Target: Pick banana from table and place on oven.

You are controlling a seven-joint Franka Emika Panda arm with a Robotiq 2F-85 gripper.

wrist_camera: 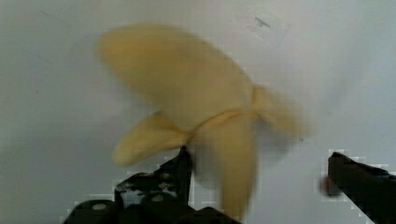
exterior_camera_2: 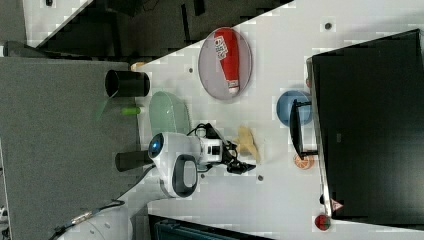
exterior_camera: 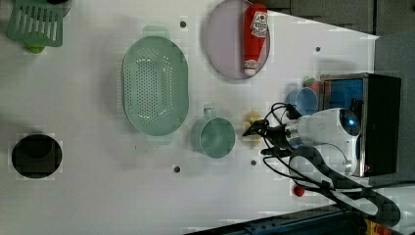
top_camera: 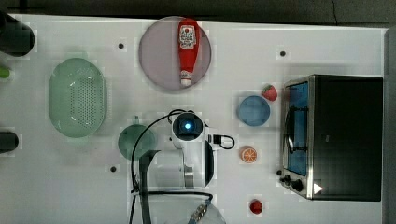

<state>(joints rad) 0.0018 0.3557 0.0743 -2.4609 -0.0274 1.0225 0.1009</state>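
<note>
I've got the gripper (wrist_camera: 254, 175) spread wide and straddling the banana (wrist_camera: 196, 98), which lies on the table (exterior_camera: 98, 196) just right of the green cup (exterior_camera: 215, 138) in the left view, ready for clamping.

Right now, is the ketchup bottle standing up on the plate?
No, in the top view the ketchup bottle lies flat on its side across the round plate.

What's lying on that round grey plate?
A red ketchup bottle lies on its side on the plate. Nothing else sits on the bare part; whatever lies beneath the bottle is covered.
</note>
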